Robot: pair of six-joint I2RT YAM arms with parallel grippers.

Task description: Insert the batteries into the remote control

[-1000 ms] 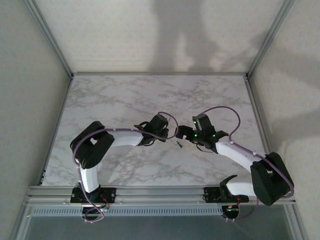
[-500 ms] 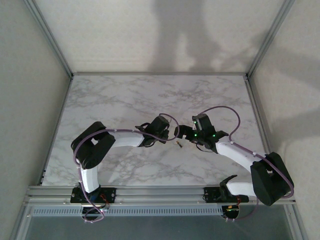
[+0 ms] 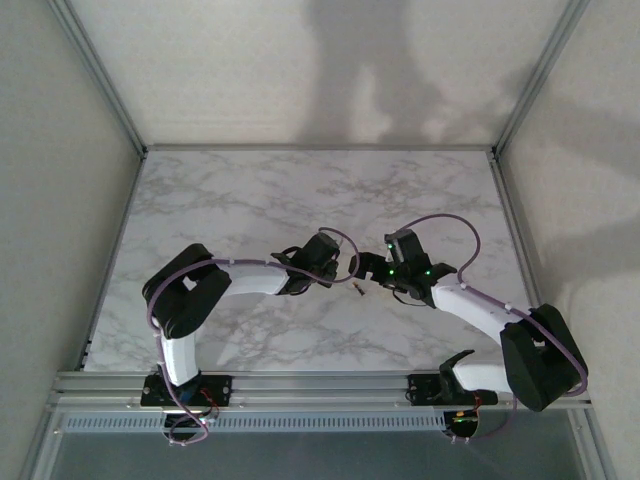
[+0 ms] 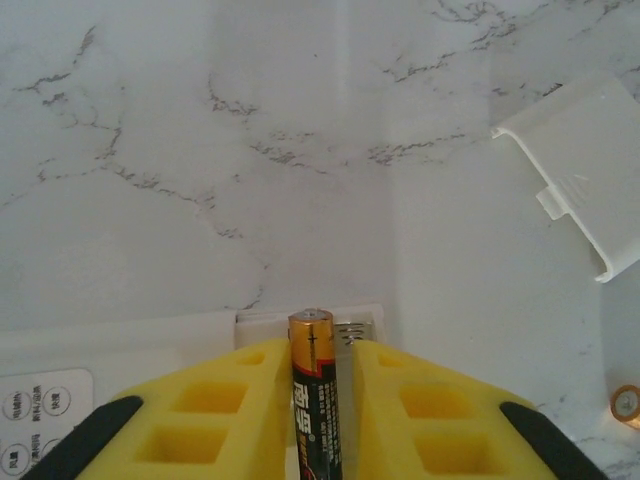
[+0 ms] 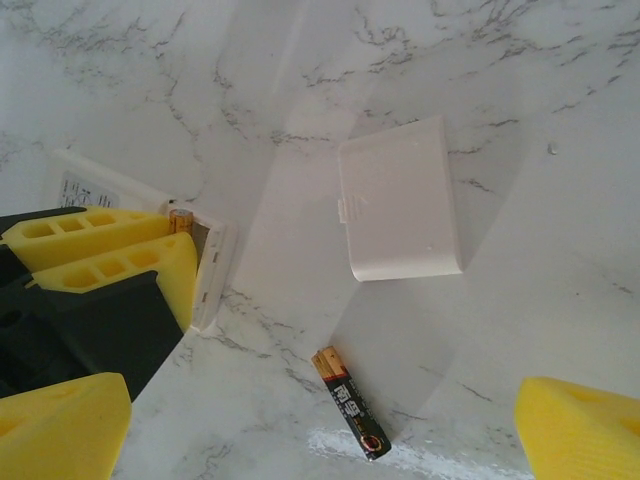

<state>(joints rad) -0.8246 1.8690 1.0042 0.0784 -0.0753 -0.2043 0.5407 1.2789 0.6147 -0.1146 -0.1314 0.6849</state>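
My left gripper (image 4: 322,345) hovers over the open end of the white remote control (image 4: 120,345), where a contact spring shows. One of the batteries (image 4: 314,390), black with a copper end, lies between its yellow fingers (image 4: 230,400). It touches the left finger, with a narrow gap to the right one. The other battery (image 5: 350,402) lies loose on the marble, between the wide-open fingertips of my right gripper (image 5: 320,430). In the top view both grippers, left (image 3: 343,270) and right (image 3: 386,276), meet at mid-table around that loose battery (image 3: 357,289).
The remote's detached white battery cover (image 5: 400,200) lies flat on the marble just beyond the loose battery, also in the left wrist view (image 4: 590,170). Metal frame rails (image 3: 320,385) and grey walls bound the marble table (image 3: 250,190).
The left jaws have eased slightly wider around the battery. Both arms have barely moved, and the loose battery lies where it was.
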